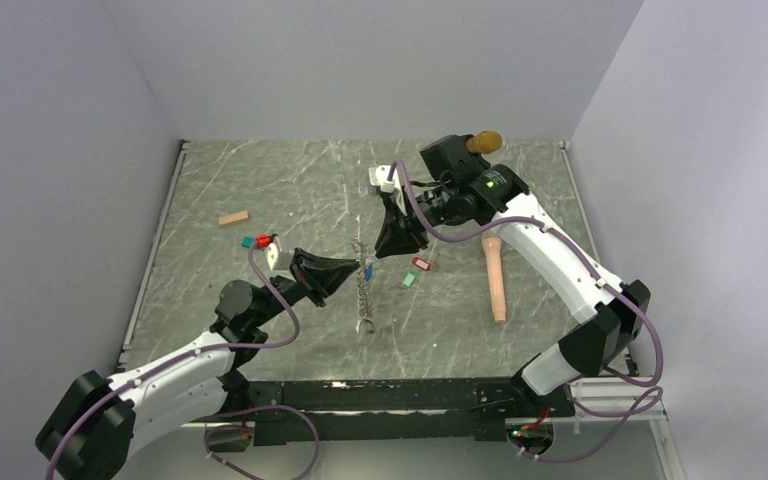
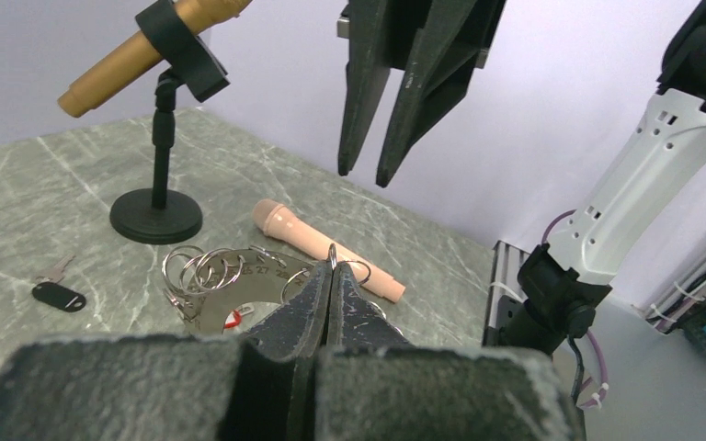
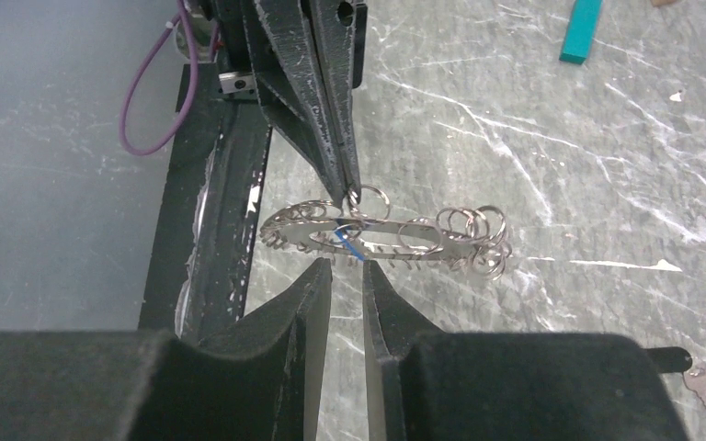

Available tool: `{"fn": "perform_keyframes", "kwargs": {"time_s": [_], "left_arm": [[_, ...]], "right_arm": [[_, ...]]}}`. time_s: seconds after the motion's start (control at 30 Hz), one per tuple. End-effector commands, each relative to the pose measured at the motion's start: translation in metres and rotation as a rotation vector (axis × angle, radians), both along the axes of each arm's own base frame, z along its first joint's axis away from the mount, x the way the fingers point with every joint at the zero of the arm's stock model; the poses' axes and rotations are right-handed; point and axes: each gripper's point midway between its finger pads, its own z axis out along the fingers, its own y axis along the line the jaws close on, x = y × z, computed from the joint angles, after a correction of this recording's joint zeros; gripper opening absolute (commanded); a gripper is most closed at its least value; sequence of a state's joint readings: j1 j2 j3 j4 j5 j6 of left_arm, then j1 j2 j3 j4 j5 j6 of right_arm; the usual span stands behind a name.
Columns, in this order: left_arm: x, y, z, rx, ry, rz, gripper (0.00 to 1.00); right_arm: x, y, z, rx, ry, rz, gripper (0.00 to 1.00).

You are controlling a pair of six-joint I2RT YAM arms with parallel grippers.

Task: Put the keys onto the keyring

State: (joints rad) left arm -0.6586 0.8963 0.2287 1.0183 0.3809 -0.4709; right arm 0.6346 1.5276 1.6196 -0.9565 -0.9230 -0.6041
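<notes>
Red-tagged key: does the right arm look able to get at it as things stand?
Probably yes: the red-tagged key lies uncovered close beside the right end effector, whose jaws stand apart and empty.

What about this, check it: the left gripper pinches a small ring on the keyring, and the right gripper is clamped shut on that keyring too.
One part is wrong. The left gripper does pinch a small ring of the keyring, but the right gripper is not clamped on it: its jaws stand apart, and it hangs above the keyring holding nothing. The left wrist view shows this.
</notes>
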Motion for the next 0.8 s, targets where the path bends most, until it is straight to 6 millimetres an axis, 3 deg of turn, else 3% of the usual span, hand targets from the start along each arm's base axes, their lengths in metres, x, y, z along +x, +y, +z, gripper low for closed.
{"fn": "perform_keyframes", "kwargs": {"time_s": [0.0,0.77], "left_arm": [[-0.017,0.001,0.041,-0.121,-0.147,-0.066,0.0],[-0.02,-0.009,0.05,-0.127,-0.183,-0.129,0.0]], "right_arm": [[-0.004,0.002,0.016,0.065,-0.015,0.016,0.23],[-0.022,0.016,-0.005,0.066,0.087,0.095,0.17]]}}
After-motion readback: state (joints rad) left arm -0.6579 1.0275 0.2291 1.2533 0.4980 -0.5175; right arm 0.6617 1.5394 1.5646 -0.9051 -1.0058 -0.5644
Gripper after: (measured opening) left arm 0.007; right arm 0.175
